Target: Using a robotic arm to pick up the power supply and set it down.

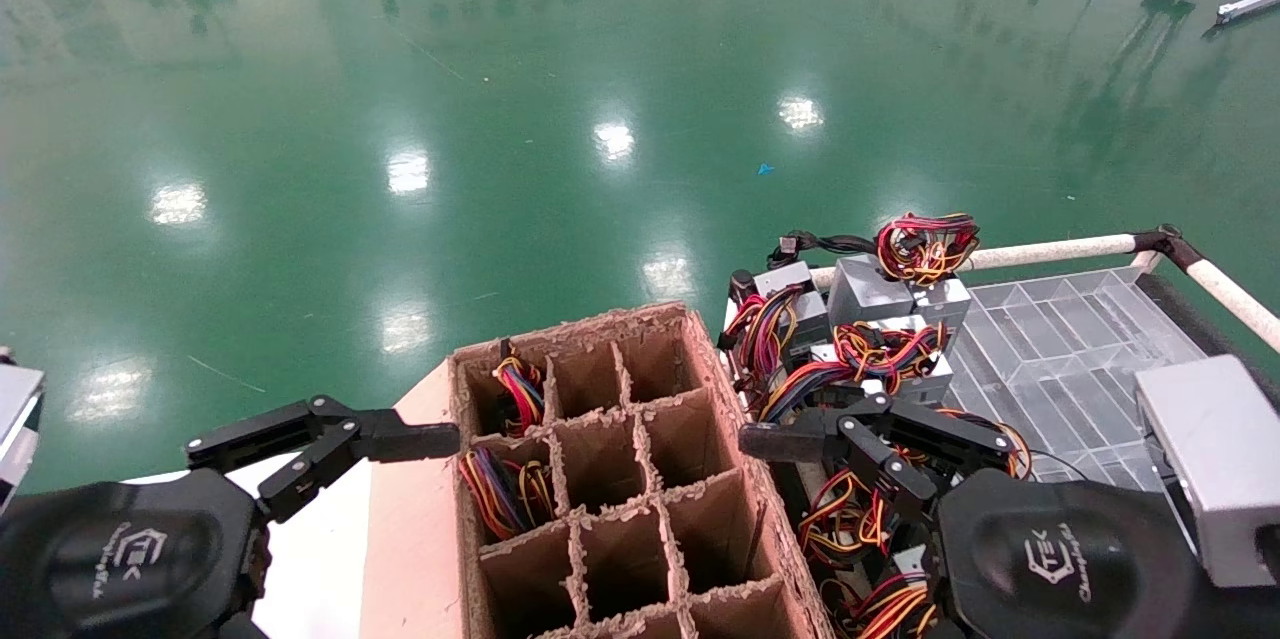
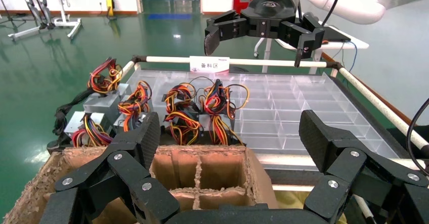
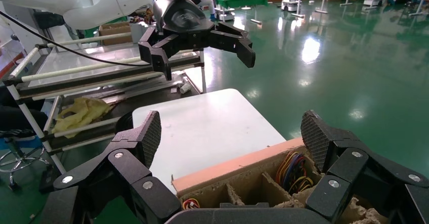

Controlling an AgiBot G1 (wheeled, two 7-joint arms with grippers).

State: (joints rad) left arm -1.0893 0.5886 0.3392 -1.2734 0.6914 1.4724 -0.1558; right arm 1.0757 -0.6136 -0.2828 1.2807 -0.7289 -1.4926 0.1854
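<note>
Right end effector [image 1: 800, 439] hovers released above the heaped power supplies [image 1: 860, 339]; left end effector [image 1: 400, 439], also released, hangs beside the divided cardboard box [image 1: 610, 479].

Floor [image 1: 500, 119]: glossy green with white light reflections. Divided carton [image 1: 620, 479]: brown cardboard, pinkish outer flap. Power supplies [image 1: 880, 319]: grey metal housings, wire bundles red, yellow, orange and black (same colours in the carton cells). Tray [image 1: 1060, 339]: clear plastic, gridded. Rail [image 1: 1050, 249]: white with black corner joints. Left gripper [image 1: 330, 444] and right gripper [image 1: 850, 449]: black; fingertip pads cross-hatched. Tabletop [image 3: 212, 128]: white.
</note>
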